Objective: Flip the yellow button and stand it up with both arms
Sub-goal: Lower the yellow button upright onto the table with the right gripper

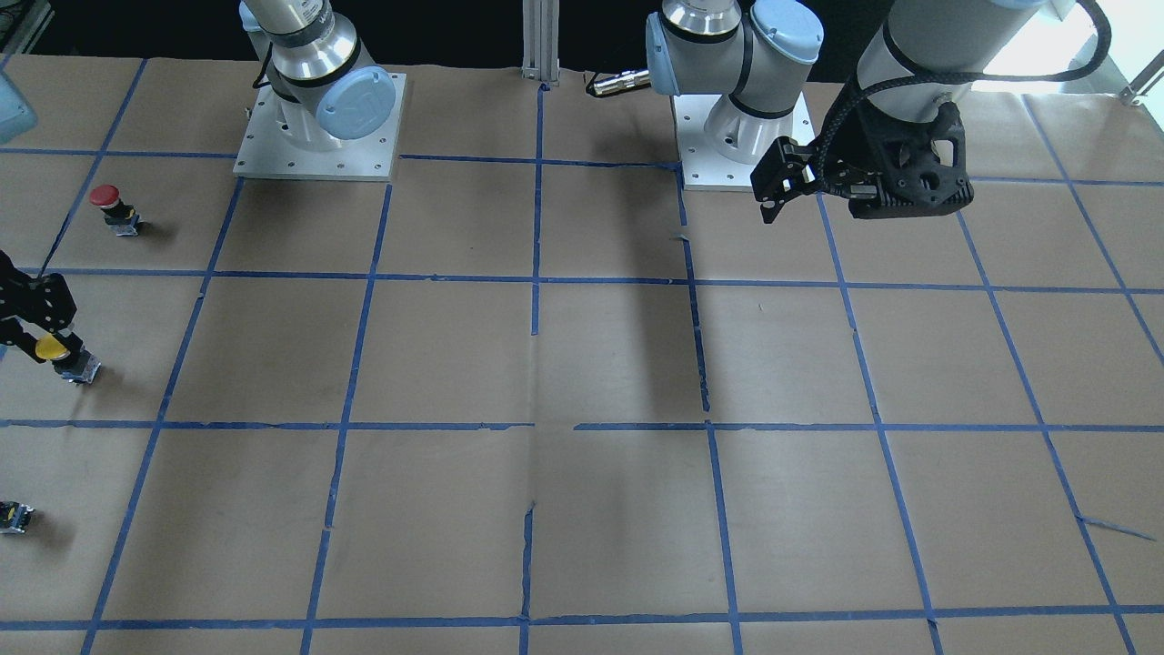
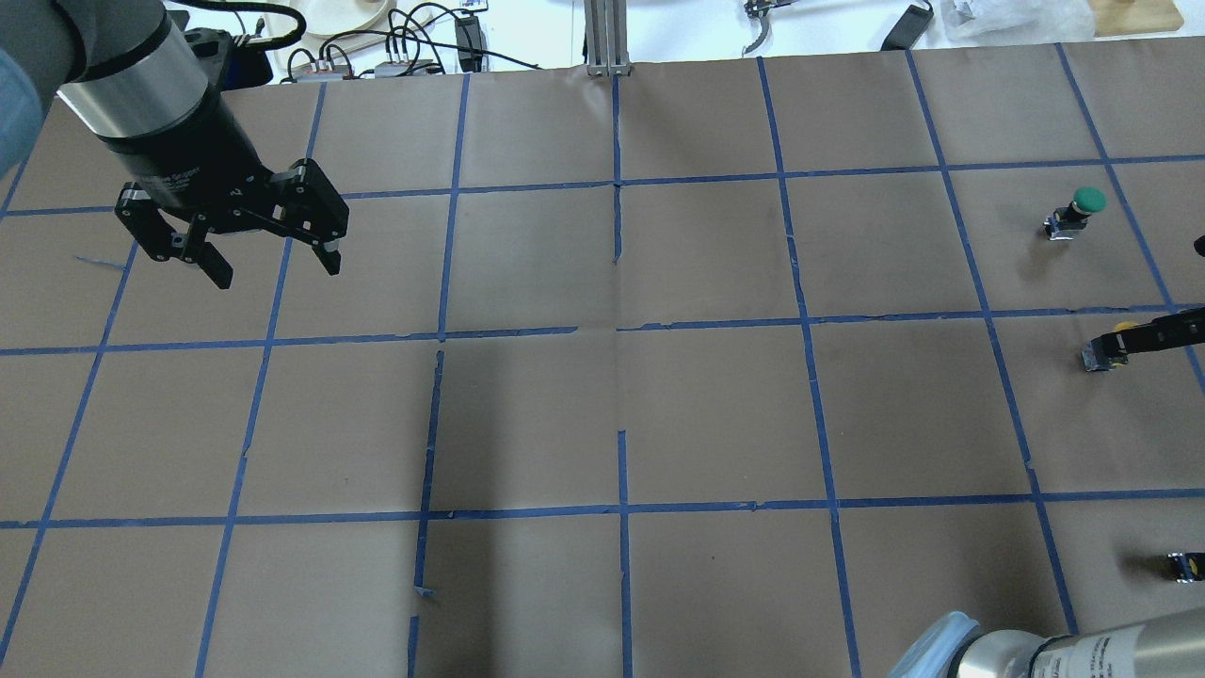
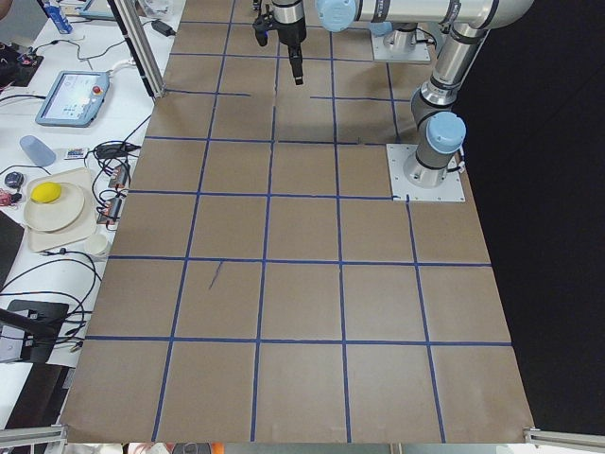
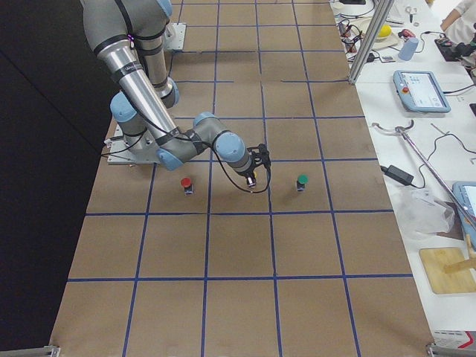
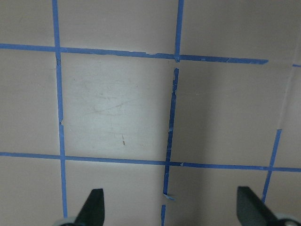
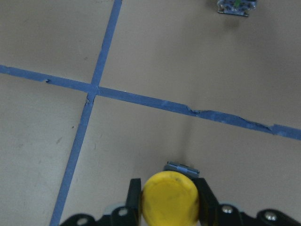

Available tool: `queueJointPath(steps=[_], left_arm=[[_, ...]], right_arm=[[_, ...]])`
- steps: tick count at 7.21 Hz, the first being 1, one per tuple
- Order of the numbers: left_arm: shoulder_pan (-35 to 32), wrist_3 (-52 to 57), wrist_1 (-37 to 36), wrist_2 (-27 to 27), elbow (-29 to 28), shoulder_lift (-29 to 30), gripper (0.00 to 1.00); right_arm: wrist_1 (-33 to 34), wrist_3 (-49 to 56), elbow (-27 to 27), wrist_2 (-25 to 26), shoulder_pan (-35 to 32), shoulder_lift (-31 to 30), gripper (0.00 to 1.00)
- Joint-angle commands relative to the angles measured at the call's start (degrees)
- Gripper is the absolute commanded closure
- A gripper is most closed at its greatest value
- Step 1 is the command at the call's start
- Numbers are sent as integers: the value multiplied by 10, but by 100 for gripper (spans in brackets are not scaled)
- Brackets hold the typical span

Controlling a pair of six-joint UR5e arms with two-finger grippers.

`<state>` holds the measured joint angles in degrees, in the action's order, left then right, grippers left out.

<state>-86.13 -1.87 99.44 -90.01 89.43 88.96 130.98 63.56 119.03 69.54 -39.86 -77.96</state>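
Two arms: the left one is raised over the table's left part, the right one is low at its right edge.
Left gripper (image 2: 276, 268): jaws spread wide, holding nothing, above bare paper.
Right gripper (image 6: 169, 200): jaws pinching the cap of the yellow button (image 1: 53, 348) from both sides.
Button pose: cap up and tilted, body toward the paper; I cannot tell whether it touches.
Neighbours: red-capped button (image 1: 109, 205) and green-capped button (image 2: 1083, 202) stand upright on either side.

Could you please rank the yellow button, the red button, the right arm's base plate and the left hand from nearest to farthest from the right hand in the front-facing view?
1. yellow button, gripped by the right hand.
2. red button, toward the robot.
3. right arm's base plate, view's top left.
4. left hand, view's top right.
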Motion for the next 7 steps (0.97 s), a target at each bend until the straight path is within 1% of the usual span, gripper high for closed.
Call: queueJointPath(steps=[1, 3, 4, 7], left_arm=[[-4, -1, -1, 11, 7, 1, 0], [-13, -1, -3, 9, 22, -4, 0], [-28, 2, -4, 4, 30, -6, 0], [-30, 0, -5, 4, 30, -11, 0]], right_arm=[[-27, -1, 0, 5, 1, -25, 68], [-34, 7, 2, 6, 14, -30, 67], [-34, 9, 1, 6, 17, -31, 66], [-34, 10, 2, 7, 22, -26, 66]])
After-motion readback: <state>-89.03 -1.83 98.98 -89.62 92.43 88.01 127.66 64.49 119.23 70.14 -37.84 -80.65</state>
